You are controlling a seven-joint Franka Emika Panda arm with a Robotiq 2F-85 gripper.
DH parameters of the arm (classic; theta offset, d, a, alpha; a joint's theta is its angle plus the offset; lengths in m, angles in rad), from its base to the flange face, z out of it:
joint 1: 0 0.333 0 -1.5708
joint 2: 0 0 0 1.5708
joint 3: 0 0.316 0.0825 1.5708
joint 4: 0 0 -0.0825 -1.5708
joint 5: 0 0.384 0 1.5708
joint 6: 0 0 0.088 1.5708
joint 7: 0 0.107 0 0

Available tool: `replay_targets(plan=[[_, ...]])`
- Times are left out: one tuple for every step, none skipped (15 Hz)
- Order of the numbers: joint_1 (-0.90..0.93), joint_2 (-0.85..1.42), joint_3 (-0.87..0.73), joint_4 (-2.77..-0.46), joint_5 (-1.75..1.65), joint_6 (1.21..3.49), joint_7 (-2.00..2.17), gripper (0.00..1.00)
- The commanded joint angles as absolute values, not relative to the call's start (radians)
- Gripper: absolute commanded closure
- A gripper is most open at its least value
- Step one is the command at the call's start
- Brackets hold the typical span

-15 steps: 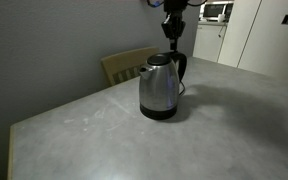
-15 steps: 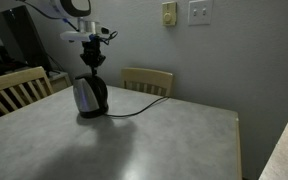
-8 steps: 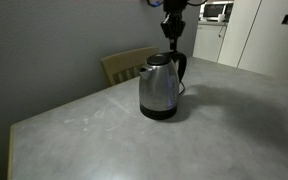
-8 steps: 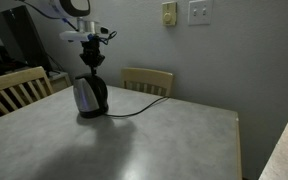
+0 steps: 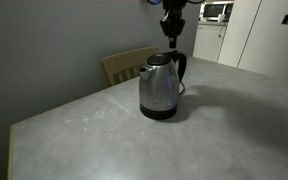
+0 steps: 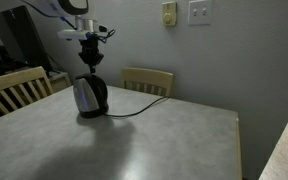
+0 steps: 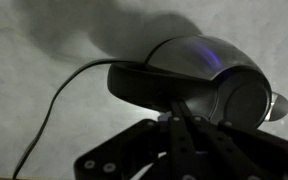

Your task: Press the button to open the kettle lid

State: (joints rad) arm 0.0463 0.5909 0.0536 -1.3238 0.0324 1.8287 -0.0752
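The steel kettle (image 5: 159,90) stands on the grey table in both exterior views (image 6: 88,96), lid (image 5: 160,60) closed. In the wrist view I look down on the kettle (image 7: 199,60), its black handle (image 7: 149,82) and its round lid (image 7: 246,100). My gripper (image 5: 171,38) hangs just above the top of the handle, also seen in an exterior view (image 6: 88,62). In the wrist view its fingers (image 7: 179,113) are pressed together, shut on nothing, pointing at the handle top. I cannot make out the button.
A black power cord (image 6: 134,110) runs from the kettle across the table toward the wall. Wooden chairs stand at the table edges (image 5: 129,63) (image 6: 147,80) (image 6: 14,90). The grey tabletop (image 5: 214,130) stretches wide around the kettle.
My gripper has risen slightly above the kettle handle. The kettle and lid have not moved.
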Motion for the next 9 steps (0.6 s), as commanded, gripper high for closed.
replay_targets(plan=[[0.040, 0.531, 0.050, -1.401, 0.046, 1.855, -0.044, 1.00], [0.039, 0.527, 0.050, -1.407, 0.048, 1.854, -0.036, 1.00], [0.038, 0.525, 0.049, -1.411, 0.048, 1.855, -0.030, 1.00], [0.037, 0.522, 0.049, -1.416, 0.049, 1.856, -0.025, 1.00], [0.035, 0.523, 0.049, -1.419, 0.051, 1.856, -0.024, 1.00], [0.033, 0.525, 0.048, -1.419, 0.053, 1.855, -0.023, 1.00], [0.030, 0.528, 0.048, -1.420, 0.055, 1.856, -0.023, 1.00], [0.026, 0.537, 0.048, -1.415, 0.059, 1.857, -0.027, 1.00], [0.022, 0.554, 0.049, -1.399, 0.064, 1.847, -0.035, 1.00]])
